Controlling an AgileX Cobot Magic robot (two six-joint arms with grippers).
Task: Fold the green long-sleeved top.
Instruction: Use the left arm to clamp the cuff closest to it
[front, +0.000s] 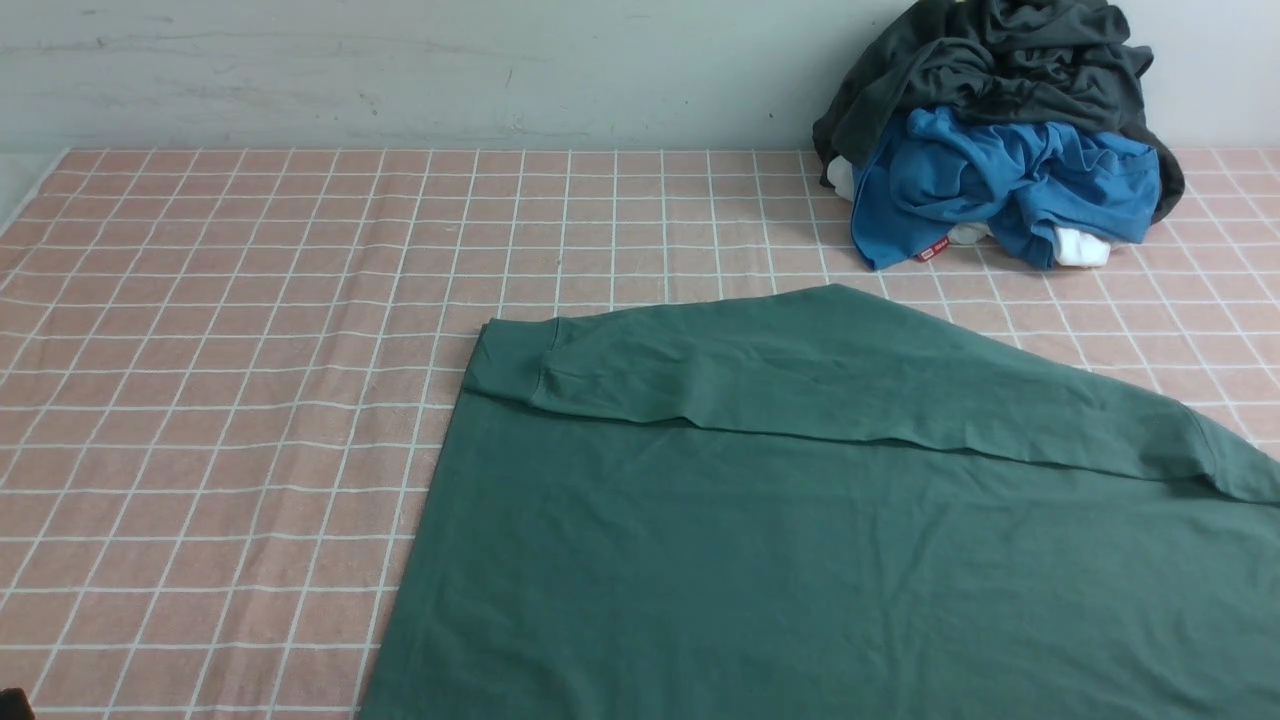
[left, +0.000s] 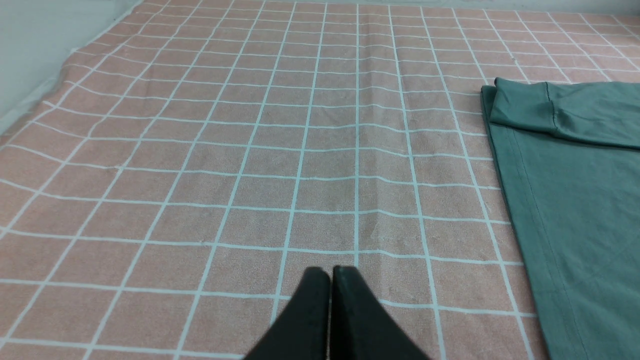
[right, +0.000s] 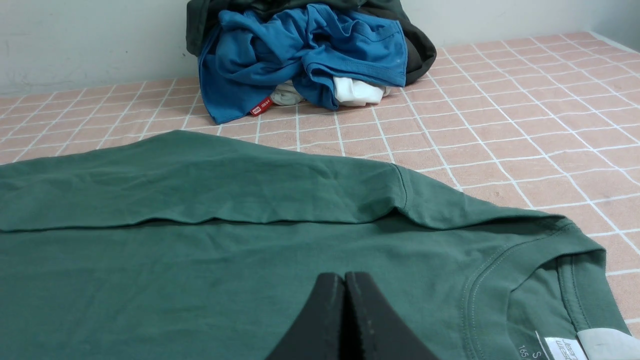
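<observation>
The green long-sleeved top lies flat on the pink checked cloth, filling the near right of the front view. One sleeve is folded across its far side, the ribbed cuff at the left end. My left gripper is shut and empty, over bare cloth to the left of the top. My right gripper is shut and empty above the top's body, near the collar with its white label. Only a dark tip of my left gripper shows in the front view.
A heap of clothes sits at the far right against the wall: a dark grey-black garment over a bright blue one, with white fabric underneath. The pink checked cloth covers the table, and its left edge meets a pale wall.
</observation>
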